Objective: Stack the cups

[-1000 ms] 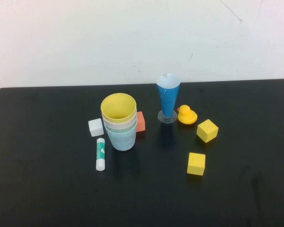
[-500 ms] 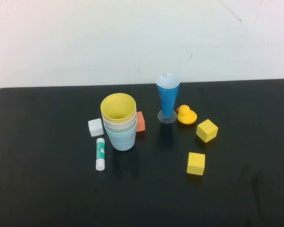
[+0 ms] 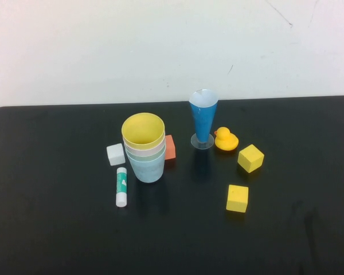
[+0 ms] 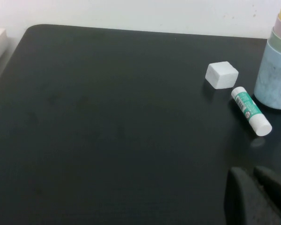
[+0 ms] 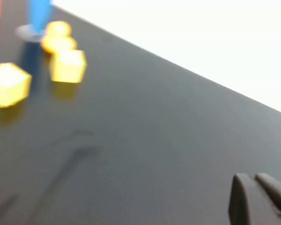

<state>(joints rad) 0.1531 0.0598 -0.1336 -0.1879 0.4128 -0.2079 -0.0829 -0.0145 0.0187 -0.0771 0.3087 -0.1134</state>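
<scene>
The cups stand nested in one upright stack (image 3: 145, 148) left of the table's middle: light blue at the bottom, then green, pink, and yellow on top. The stack's side also shows in the left wrist view (image 4: 276, 65). Neither arm shows in the high view. My left gripper (image 4: 253, 176) is shut and empty, well above the bare table, well short of the stack. My right gripper (image 5: 254, 180) is shut and empty over the bare table on the right, far from the cups.
A white cube (image 3: 116, 154) and a glue stick (image 3: 121, 187) lie left of the stack, an orange block (image 3: 170, 147) is behind it. A tall blue cone glass (image 3: 203, 120), a yellow duck (image 3: 226, 139) and two yellow cubes (image 3: 250, 158) (image 3: 237, 198) are on the right.
</scene>
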